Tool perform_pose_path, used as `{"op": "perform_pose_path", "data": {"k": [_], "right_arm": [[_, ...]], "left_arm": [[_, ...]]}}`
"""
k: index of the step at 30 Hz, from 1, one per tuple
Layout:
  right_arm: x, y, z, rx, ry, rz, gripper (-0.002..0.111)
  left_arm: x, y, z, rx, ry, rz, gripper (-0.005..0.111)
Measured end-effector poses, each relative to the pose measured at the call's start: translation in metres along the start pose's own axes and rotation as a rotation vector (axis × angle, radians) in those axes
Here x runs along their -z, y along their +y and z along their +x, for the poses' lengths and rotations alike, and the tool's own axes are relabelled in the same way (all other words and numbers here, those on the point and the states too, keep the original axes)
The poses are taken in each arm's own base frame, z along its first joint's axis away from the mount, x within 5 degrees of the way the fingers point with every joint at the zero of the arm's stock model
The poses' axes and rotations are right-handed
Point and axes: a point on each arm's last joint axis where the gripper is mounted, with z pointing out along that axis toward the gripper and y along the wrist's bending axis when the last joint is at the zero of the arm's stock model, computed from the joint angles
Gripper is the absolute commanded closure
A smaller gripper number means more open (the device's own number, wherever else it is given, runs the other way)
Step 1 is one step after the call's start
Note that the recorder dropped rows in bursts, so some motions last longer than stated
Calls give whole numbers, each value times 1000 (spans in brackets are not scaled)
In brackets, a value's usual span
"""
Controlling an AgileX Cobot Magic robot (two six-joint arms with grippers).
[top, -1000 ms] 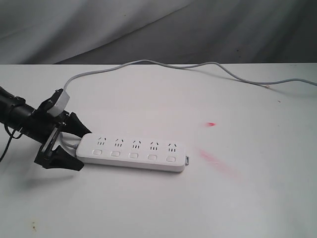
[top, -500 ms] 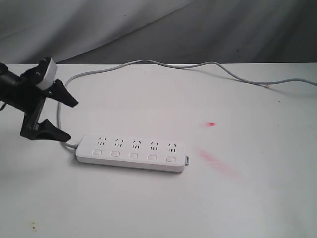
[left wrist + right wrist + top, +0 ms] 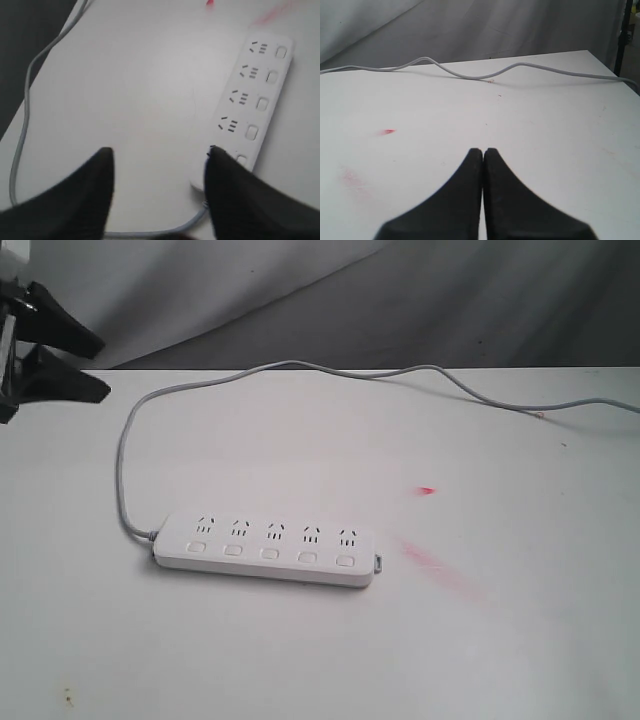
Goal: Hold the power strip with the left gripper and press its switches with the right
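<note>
Power strip lies flat on the white table in the exterior view, toward the left edge and about midway between the far and near edges, with its length roughly along the near edge. Its five switches sit in a row on the side facing the near edge, one under each socket. The grey-white cord leaves the strip's left end, curves up to the far edge and trails along it to the right edge. The left gripper hangs over the far left corner, well apart from the strip, its two black fingers spread and empty. A small red mark and a faint red smear lie right of the strip. In the left wrist view the left gripper shows its jaws parted with nothing between them; one finger overlaps the strip's cord end in the picture. The power strip and its switches lie blurred on the table, and the cord runs along the table's edge. In the right wrist view the right gripper has its fingers pressed together, holding nothing, over bare table; the cord winds along the far edge, and the red mark and the smear show to one side.
</note>
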Motion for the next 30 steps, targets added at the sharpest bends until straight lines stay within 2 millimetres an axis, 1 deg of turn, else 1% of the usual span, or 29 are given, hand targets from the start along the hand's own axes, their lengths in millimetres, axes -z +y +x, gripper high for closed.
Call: {"op": "perform_pose_path", "data": {"k": [1, 4, 9, 13, 16, 20, 23, 30], "right_arm": [[0, 0, 0, 0, 0, 0, 108], [0, 0, 0, 0, 0, 0, 108], [0, 0, 0, 0, 0, 0, 108], [0, 0, 0, 0, 0, 0, 108], [0, 0, 0, 0, 0, 0, 108], [0, 0, 0, 0, 0, 0, 108], [0, 0, 0, 0, 0, 0, 108], [0, 0, 0, 0, 0, 0, 108]], "left_arm": [[7, -4, -6, 14, -7, -4, 88], [26, -18, -22, 46, -28, 7, 107], [55, -35, -43, 114, -55, -42, 106], [74, -49, -58, 248, -92, -81, 106], [85, -57, -69, 303, -152, -95, 106], [95, -66, -78, 307, -195, -109, 106], [99, -69, -82, 307, -214, -111, 106], [100, -70, -84, 316, -233, -111, 106]]}}
